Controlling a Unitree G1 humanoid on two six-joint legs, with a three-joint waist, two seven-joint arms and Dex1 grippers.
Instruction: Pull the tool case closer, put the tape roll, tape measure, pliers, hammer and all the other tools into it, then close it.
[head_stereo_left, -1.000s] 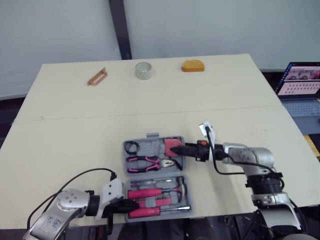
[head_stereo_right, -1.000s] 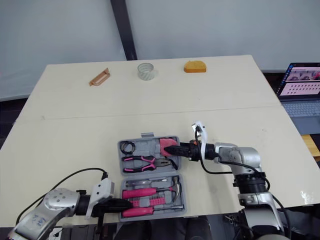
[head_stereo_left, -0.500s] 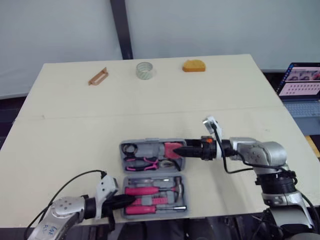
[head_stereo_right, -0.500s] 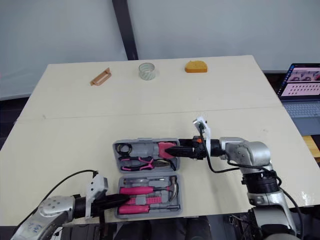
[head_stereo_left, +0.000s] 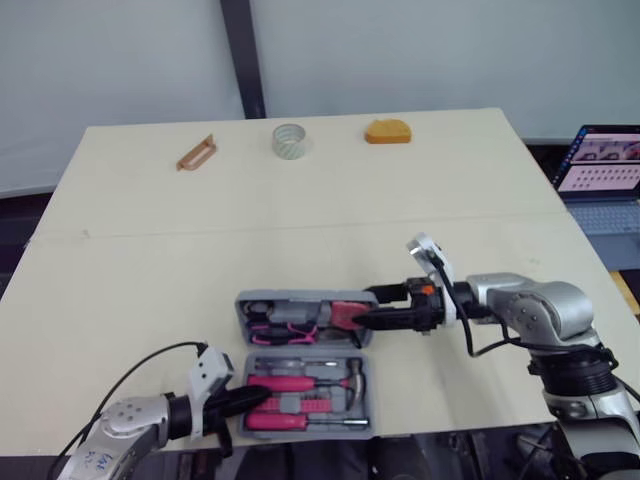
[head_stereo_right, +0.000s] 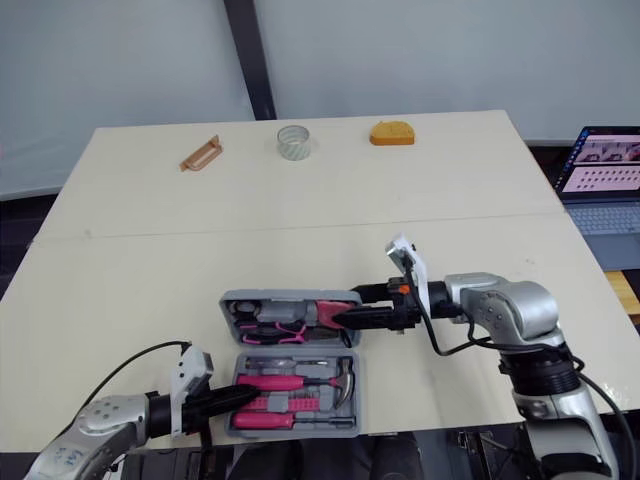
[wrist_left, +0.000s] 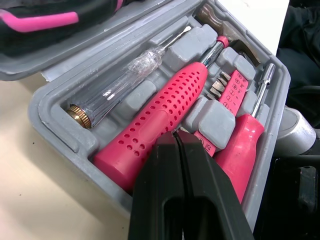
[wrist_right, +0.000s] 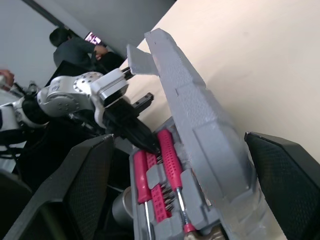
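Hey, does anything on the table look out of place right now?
Yes: the tool case lid is tilted up partway, yet the tape roll sits at the far edge of the table, outside it.

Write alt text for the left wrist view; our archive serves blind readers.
The left gripper, fingers shut, rests against the pink handle of the hammer inside the open grey tool case, beside a clear-handled screwdriver.

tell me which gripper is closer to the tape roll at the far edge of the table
Right. The right gripper is at the tool case lid, with the tape roll well beyond it. The left gripper is farther back, at the case's near half.
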